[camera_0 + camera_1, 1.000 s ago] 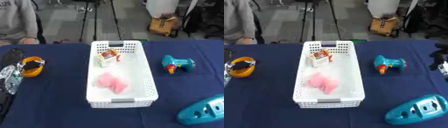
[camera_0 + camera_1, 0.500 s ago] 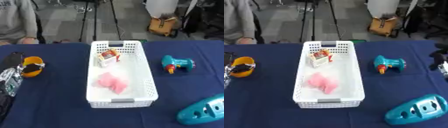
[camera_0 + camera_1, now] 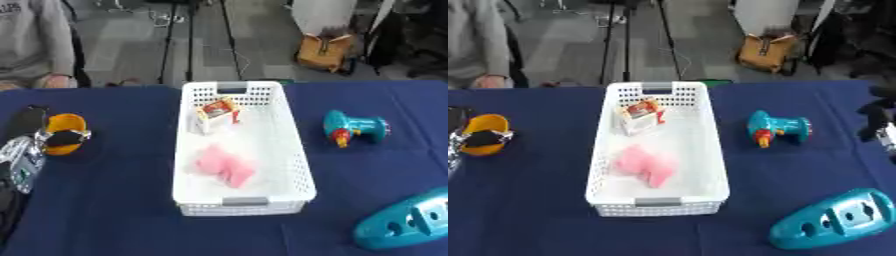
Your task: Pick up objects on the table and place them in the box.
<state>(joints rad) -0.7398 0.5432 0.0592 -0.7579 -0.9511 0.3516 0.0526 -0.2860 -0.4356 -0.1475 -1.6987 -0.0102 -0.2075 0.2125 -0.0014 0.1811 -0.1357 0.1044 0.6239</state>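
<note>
My left hand (image 3: 35,145) sits at the left edge of the bench (image 3: 122,210), and its fingers (image 3: 63,138) are wrapped around a yellow-orange rounded object (image 3: 66,131) with a dark band across it; I am grasping that object just above the blue cloth. The silver and black forearm runs down from it toward the lower left corner.

My right hand (image 3: 878,125) shows only in the right eye view, at the far right edge, as a dark shape with a pale patch. I cannot tell whether its fingers are curled or relaxed. Nothing appears to be in it.

Moving inward from my left hand, the white perforated box (image 3: 293,165) lies lengthwise in the middle of the bench, well apart from the object I hold. Inside it, toward the far end, a small white carton with red and orange print (image 3: 217,113) stands tilted. Nearer me in the same box lies a soft pink thing (image 3: 224,165), flat on the bottom.

To the right of the box, apart from it, a teal toy drill (image 3: 353,128) with an orange tip lies on its side. Near the lower right corner lies a larger teal shoe-shaped object with holes (image 3: 833,219), also on the cloth.
</note>
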